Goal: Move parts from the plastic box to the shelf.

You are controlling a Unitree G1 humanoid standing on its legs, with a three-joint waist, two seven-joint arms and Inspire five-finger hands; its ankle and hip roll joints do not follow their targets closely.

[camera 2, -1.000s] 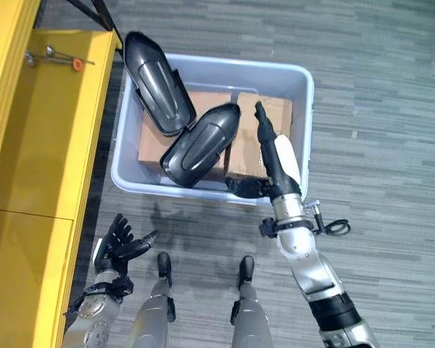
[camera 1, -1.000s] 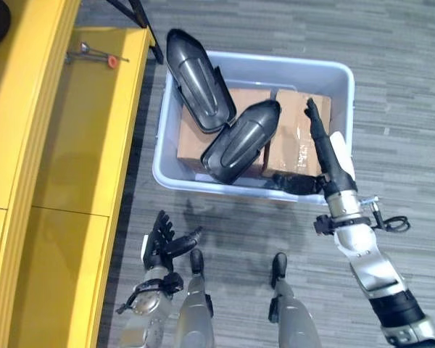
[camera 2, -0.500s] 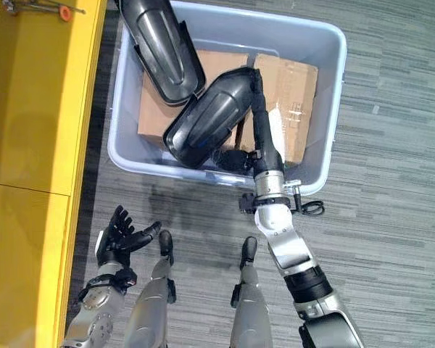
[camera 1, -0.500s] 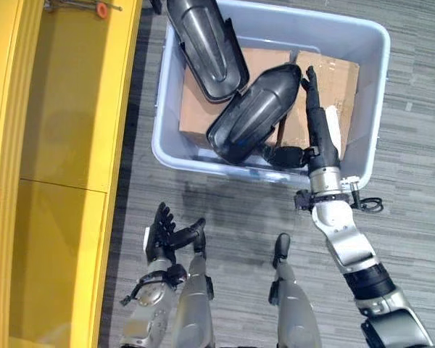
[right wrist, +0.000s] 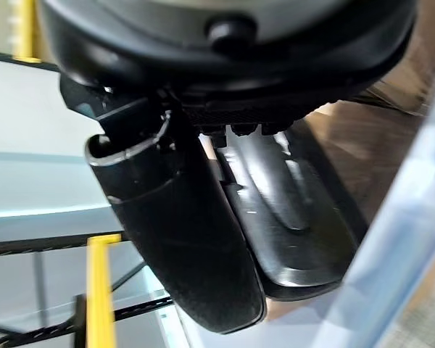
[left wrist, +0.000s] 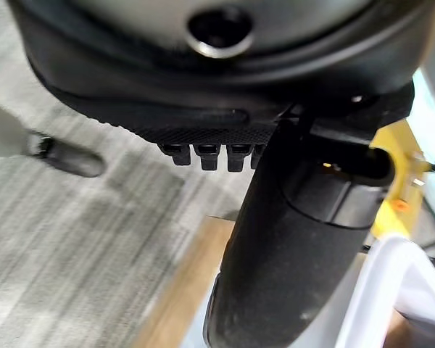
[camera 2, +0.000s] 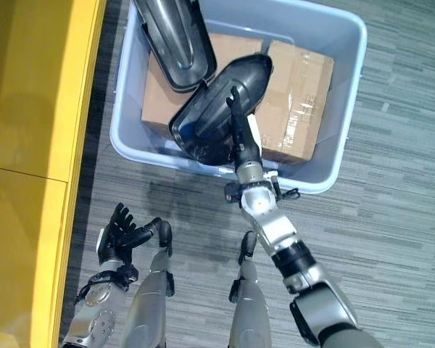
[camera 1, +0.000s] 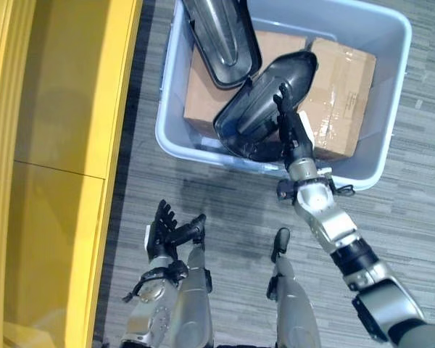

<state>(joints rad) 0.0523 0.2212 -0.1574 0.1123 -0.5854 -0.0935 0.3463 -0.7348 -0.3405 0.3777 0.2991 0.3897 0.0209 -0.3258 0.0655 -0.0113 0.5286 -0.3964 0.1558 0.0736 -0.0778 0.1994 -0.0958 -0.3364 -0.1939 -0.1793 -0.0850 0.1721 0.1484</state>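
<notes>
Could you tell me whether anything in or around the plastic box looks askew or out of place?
Yes. The upper black part leans over the plastic box far rim instead of lying inside. The lower black part rests tilted across the cardboard boxes, with the right robot hand reaching onto it. Nothing looks spilled or damaged.

head stereo pair looks straight down, both sharing plastic box (camera 1: 380, 156) and shelf (camera 1: 65, 145); wrist cams ultra close along each hand
</notes>
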